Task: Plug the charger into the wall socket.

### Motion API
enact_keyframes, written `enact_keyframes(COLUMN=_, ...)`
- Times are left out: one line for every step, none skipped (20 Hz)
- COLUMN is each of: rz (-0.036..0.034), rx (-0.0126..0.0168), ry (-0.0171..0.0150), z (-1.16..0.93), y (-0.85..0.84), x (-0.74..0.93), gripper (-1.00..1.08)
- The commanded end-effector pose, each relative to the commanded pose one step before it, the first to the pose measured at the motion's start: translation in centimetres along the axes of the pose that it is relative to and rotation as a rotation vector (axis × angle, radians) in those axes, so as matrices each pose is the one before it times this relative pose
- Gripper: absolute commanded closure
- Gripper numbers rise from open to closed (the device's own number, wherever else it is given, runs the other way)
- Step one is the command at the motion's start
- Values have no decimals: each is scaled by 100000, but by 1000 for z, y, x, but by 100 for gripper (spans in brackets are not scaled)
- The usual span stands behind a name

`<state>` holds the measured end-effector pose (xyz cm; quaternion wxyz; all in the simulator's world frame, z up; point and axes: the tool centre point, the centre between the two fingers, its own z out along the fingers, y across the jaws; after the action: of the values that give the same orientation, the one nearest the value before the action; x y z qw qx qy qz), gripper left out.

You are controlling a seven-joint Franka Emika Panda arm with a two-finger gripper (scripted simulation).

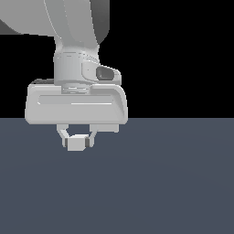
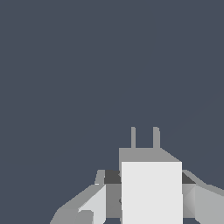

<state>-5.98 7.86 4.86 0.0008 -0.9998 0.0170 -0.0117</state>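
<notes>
Currently the gripper [image 1: 77,141] is clenched on the charger [image 1: 77,143], held clear above the dark floor [image 1: 173,183]. Wrist view shows the white block [image 2: 151,192] with two prongs [image 2: 156,138] projecting forward.

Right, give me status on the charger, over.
End effector shut on charger, lifted off the floor. Prongs showing, pointing away from wrist. Socket partly in view. Nothing in the way.

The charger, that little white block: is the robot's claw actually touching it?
Touching. In the exterior view, the gripper fingers press both sides of the charger, no gap showing.
</notes>
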Motion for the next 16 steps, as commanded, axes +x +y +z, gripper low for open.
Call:
enact_keyframes(rz=3566, rx=-50, ry=34, z=-1059, y=133, x=1745, gripper=108)
enact_keyframes(rz=1508, rx=-42, ry=5, z=-429, y=55, x=745, gripper=108)
enact_keyframes(rz=1429, rx=-43, ry=6, z=-403, y=54, x=707, gripper=108)
enact_keyframes(rz=1337, rx=-44, ry=6, z=-374, y=53, x=663, gripper=108)
enact_keyframes(rz=1243, rx=-44, ry=6, z=-345, y=51, x=618, gripper=108)
enact_keyframes(rz=1149, rx=-43, ry=6, z=-316, y=48, x=573, gripper=108)
enact_keyframes(rz=1059, rx=-42, ry=6, z=-289, y=46, x=529, gripper=108)
enact_keyframes(rz=972, rx=-40, ry=5, z=-263, y=43, x=487, gripper=108)
enact_keyframes(rz=890, rx=-38, ry=5, z=-239, y=41, x=446, gripper=108)
enact_keyframes(rz=807, rx=-36, ry=5, z=-215, y=37, x=406, gripper=108)
enact_keyframes(rz=728, rx=-33, ry=5, z=-193, y=35, x=367, gripper=108)
enact_keyframes(rz=651, rx=-31, ry=4, z=-170, y=32, x=329, gripper=108)
enact_keyframes(rz=573, rx=-28, ry=4, z=-148, y=28, x=291, gripper=108)
enact_keyframes(rz=500, rx=-25, ry=3, z=-127, y=26, x=254, gripper=108)
enact_keyframes(rz=428, rx=-22, ry=3, z=-107, y=24, x=219, gripper=108)
enact_keyframes(rz=355, rx=-19, ry=2, z=-88, y=19, x=183, gripper=108)
